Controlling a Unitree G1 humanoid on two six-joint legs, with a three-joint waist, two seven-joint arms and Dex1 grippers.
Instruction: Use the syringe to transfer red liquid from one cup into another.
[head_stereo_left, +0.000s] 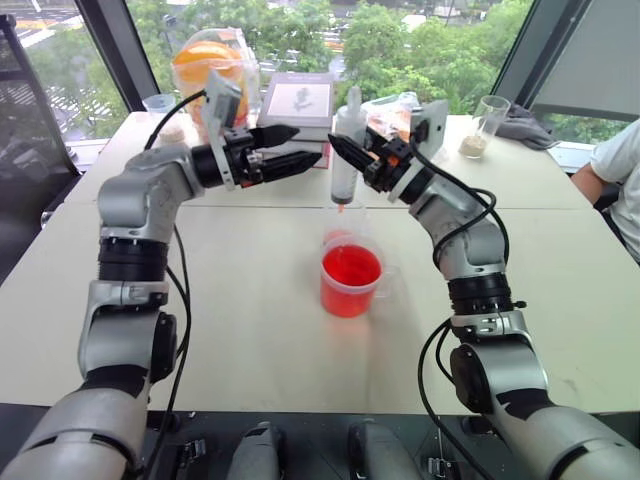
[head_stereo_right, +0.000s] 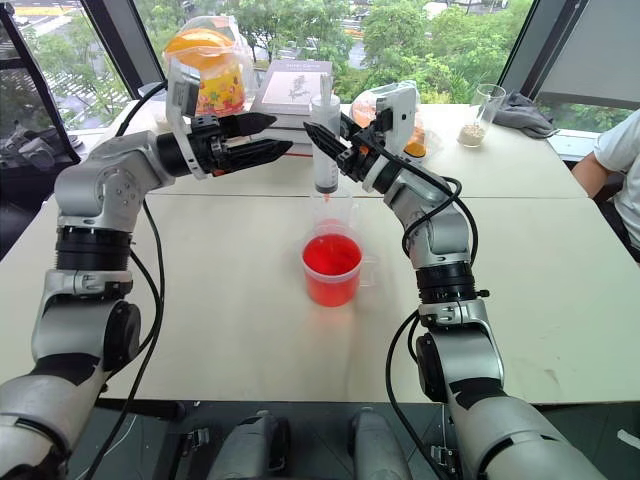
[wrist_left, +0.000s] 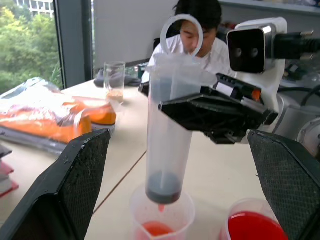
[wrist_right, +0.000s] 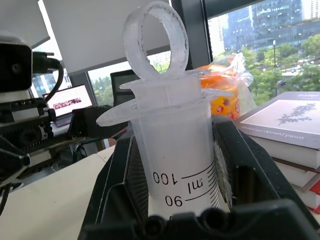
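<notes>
Holding the syringe (head_stereo_left: 346, 160) upright in the closed right gripper (head_stereo_left: 352, 156), tip just above the slim clear cup (wrist_left: 161, 219).

Printed on the barrel: "100", "90", "ml". Plunger pressed down, a little red liquid (wrist_left: 155, 229) below. Left gripper (head_stereo_left: 284, 150) beside it, jaws spread, empty. Red cup (head_stereo_left: 351, 279) nearest, on the table (head_stereo_left: 250, 300).

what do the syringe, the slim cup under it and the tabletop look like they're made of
Syringe: likely frosted translucent plastic; printed black scale, moulded ring.
Slim cup: probably thin clear plastic; the red liquid shows through its wall.
Tabletop: smooth matte cream surface, perhaps laminate; it shows no grain.
</notes>
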